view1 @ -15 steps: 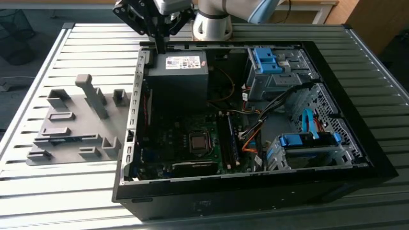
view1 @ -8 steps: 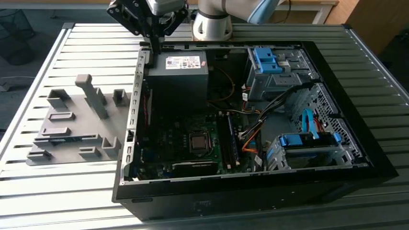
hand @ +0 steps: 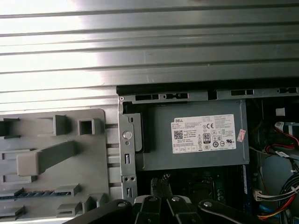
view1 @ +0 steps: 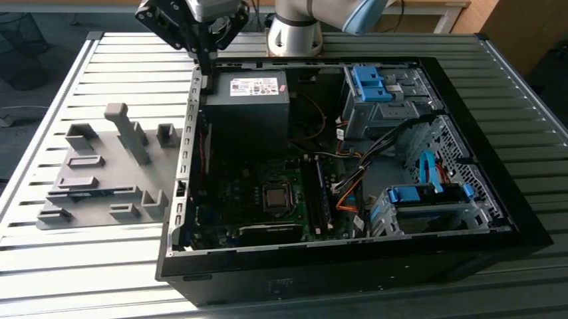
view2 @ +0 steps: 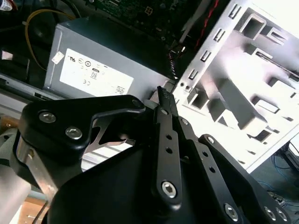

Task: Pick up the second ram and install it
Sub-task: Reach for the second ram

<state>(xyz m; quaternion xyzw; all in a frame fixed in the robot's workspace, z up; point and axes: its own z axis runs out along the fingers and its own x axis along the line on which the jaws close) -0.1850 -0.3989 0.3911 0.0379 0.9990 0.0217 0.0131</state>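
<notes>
Judging by the layout, the pick-up step is only beginning. The gripper [view1: 206, 61] is hovering over the computer case's [view1: 355, 269] rear edge, beside the power supply [view1: 249, 109] inside it, and its jaws are looking closed on nothing. The second ram [hand: 39, 192] is lying slotted in the grey holder [view1: 116, 169] on the worktop outside the case. Grasping it calls for opened jaws.

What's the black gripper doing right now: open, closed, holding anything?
Black gripper: closed, fingers together, holding nothing, poised by the grey metal power supply box.
</notes>
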